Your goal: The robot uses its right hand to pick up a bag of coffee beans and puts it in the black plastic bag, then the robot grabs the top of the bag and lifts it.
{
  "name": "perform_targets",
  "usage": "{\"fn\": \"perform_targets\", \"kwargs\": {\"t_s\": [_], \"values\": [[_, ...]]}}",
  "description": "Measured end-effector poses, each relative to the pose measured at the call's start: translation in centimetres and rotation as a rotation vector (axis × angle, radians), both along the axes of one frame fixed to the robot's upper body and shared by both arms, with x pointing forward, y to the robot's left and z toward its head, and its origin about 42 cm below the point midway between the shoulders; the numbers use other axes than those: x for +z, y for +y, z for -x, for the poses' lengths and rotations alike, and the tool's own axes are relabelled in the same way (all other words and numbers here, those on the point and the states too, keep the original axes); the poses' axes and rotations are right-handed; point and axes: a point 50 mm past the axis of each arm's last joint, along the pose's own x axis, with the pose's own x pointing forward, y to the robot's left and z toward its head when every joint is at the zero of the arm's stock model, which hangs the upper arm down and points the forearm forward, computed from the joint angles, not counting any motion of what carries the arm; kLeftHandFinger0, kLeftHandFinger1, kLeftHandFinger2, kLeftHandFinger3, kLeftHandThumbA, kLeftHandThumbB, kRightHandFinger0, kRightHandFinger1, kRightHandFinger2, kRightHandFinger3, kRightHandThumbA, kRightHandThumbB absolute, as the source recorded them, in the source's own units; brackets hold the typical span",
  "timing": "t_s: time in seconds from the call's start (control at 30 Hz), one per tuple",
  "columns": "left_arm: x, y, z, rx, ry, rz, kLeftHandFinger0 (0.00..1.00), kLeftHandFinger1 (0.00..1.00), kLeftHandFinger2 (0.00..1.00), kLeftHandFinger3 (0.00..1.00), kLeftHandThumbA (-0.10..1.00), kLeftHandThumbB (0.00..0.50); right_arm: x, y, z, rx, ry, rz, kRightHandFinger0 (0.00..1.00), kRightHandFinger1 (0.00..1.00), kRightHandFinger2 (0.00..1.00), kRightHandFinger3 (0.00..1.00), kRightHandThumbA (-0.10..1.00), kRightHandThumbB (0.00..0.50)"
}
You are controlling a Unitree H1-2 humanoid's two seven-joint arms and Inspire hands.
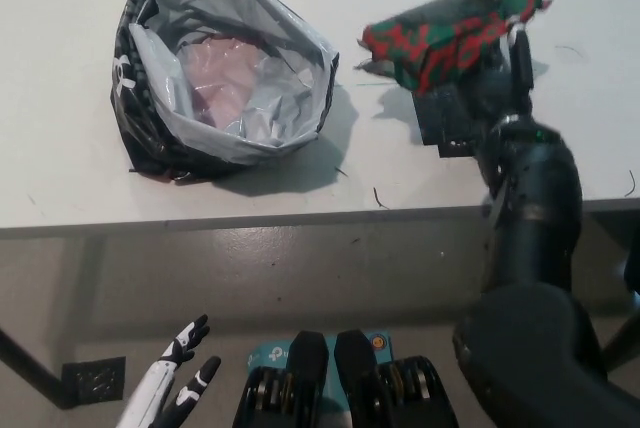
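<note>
The coffee bean bag (445, 28), red and green patterned, hangs above the white table (70, 178) at the right, with my black right hand (480, 98) shut on its underside. It casts a shadow on the table just below. The black plastic bag (225, 73) stands open at the left, its grey lining showing and something pinkish inside. The coffee bag's left end is a short way right of the plastic bag's rim. My white left hand (170, 388) rests low at the bottom left, below the table edge, fingers apart and holding nothing.
The table's front edge (300, 218) runs across the middle of the view, with floor below it. A few dark specks and threads lie on the tabletop between the two bags.
</note>
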Motion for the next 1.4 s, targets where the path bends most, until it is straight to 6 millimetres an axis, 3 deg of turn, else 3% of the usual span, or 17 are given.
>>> {"fn": "perform_targets", "kwargs": {"t_s": [0.13, 0.2, 0.23, 0.37, 0.6, 0.73, 0.87, 0.97, 1.1, 1.2, 1.37, 1.4], "values": [[0.0, 0.0, 0.0, -0.002, -0.004, 0.001, 1.0, 1.0, 1.0, 1.0, 0.96, 0.125, 3.2, 0.2, -0.7, -0.004, -0.08, -0.025, 0.0, 0.25, 0.73, 1.0, -0.1, 0.048], [0.0, 0.0, 0.0, -0.004, -0.007, 0.001, 1.0, 1.0, 1.0, 1.0, 0.96, 0.119, 5.1, 0.4, -1.0, -0.003, -0.124, -0.039, 0.0, 0.3, 0.78, 1.0, -0.1, 0.06], [0.1, 0.0, 0.0, -0.004, -0.009, 0.002, 1.0, 1.0, 1.0, 1.0, 0.95, 0.118, 5.5, 0.4, -1.1, -0.002, -0.134, -0.041, 0.0, 0.27, 0.72, 1.0, -0.1, 0.046], [0.1, 0.0, 0.0, -0.01, -0.02, 0.003, 1.0, 1.0, 1.0, 1.0, 0.96, 0.116, 9.9, 1.4, -1.7, 0.025, -0.227, -0.047, 0.0, 0.26, 0.7, 1.0, -0.1, 0.039], [0.2, -0.1, 0.1, -0.015, -0.03, 0.003, 1.0, 1.0, 1.0, 1.0, 0.97, 0.112, 13.7, 3.5, -2.3, 0.078, -0.292, -0.036, 0.0, 0.21, 0.7, 1.0, -0.1, 0.019], [0.2, -0.1, 0.1, -0.017, -0.032, 0.001, 1.0, 1.0, 1.0, 1.0, 0.96, 0.113, 14.0, 4.9, -2.5, 0.106, -0.285, -0.03, 0.0, 0.19, 0.7, 1.0, -0.1, 0.011], [0.2, -0.1, 0.1, -0.018, -0.033, -0.001, 1.0, 1.0, 1.0, 1.0, 0.96, 0.116, 13.6, 5.8, -2.6, 0.121, -0.264, -0.037, 0.0, 0.26, 0.73, 1.0, -0.1, 0.0], [0.2, -0.1, 0.1, -0.021, -0.034, -0.005, 1.0, 1.0, 1.0, 1.0, 0.97, 0.134, 13.0, 7.3, -2.7, 0.153, -0.234, -0.035, 0.0, 0.27, 0.7, 1.0, -0.1, 0.023], [0.3, -0.2, 0.1, -0.023, -0.037, -0.007, 1.0, 1.0, 1.0, 1.0, 0.92, 0.11, 12.6, 9.2, -2.7, 0.189, -0.202, -0.026, 0.0, 0.25, 0.7, 1.0, -0.1, 0.003], [0.4, -0.2, 0.0, -0.025, -0.041, -0.005, 1.0, 1.0, 1.0, 1.0, 0.92, 0.115, 11.7, 11.6, -2.6, 0.238, -0.159, -0.004, 0.0, 0.21, 0.67, 1.0, -0.1, 0.025], [0.5, -0.3, -0.1, -0.026, -0.045, -0.004, 1.0, 1.0, 1.0, 1.0, 0.91, 0.121, 9.6, 13.9, -2.1, 0.275, -0.086, 0.015, 0.0, 0.22, 0.67, 1.0, -0.1, 0.023], [0.5, -0.3, -0.1, -0.027, -0.045, -0.003, 1.0, 1.0, 1.0, 1.0, 0.91, 0.127, 9.4, 14.1, -2.1, 0.277, -0.078, 0.019, 0.0, 0.2, 0.62, 1.0, -0.1, 0.037]]}}
